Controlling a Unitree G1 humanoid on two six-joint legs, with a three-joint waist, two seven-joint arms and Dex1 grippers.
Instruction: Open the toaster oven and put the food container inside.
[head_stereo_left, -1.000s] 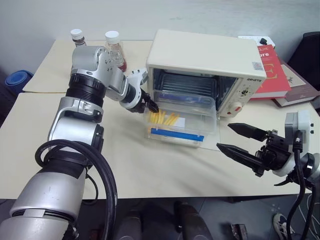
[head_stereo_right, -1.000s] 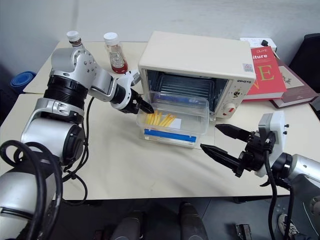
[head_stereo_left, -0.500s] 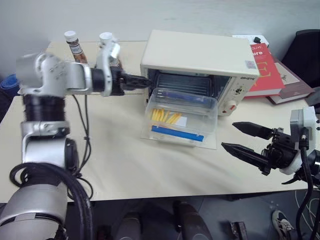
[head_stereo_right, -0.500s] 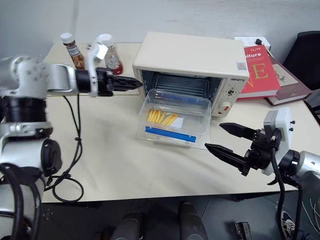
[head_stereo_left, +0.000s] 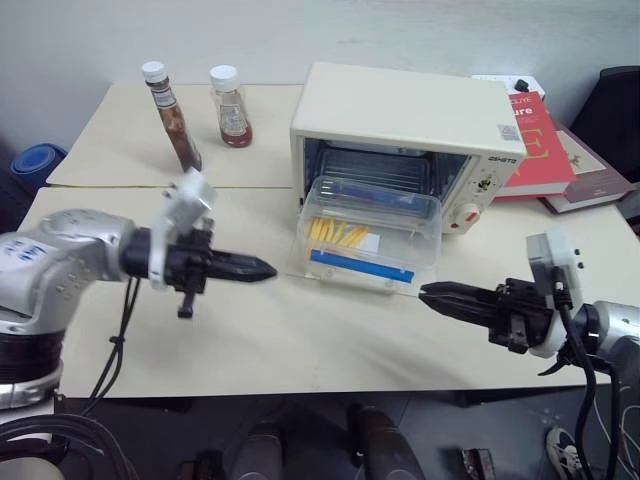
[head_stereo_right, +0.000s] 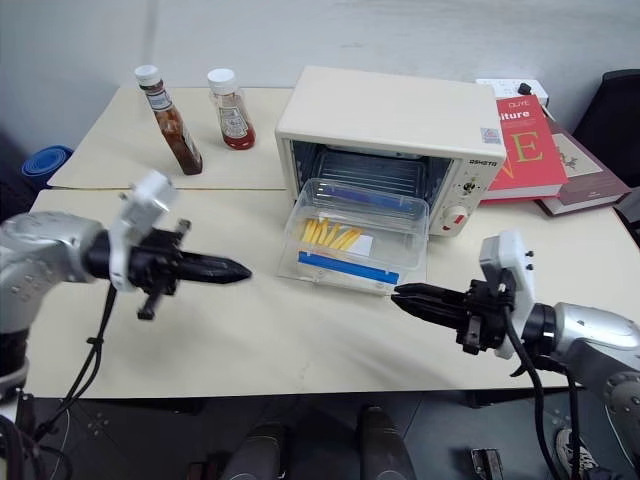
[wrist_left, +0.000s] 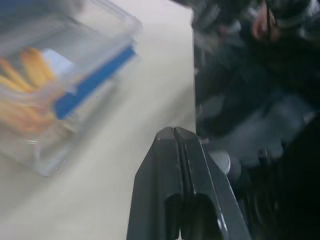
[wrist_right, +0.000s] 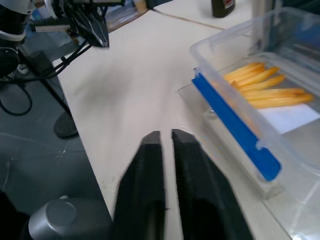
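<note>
We recorded a cream-topped table (head_stereo_left: 250, 340), a seam running across its left part, carrying the toaster oven (head_stereo_left: 410, 130) at the rear centre with its glass door dropped flat onto the tabletop. On the left rear of the table we noted two sauce bottles side by side: a tall dark one (head_stereo_left: 170, 115) and a shorter red one (head_stereo_left: 231, 107). To the oven's right we listed a red book (head_stereo_left: 545, 150) lying on a darker book (head_stereo_left: 590, 185), with a white power strip (head_stereo_left: 515, 80) behind them.
</note>
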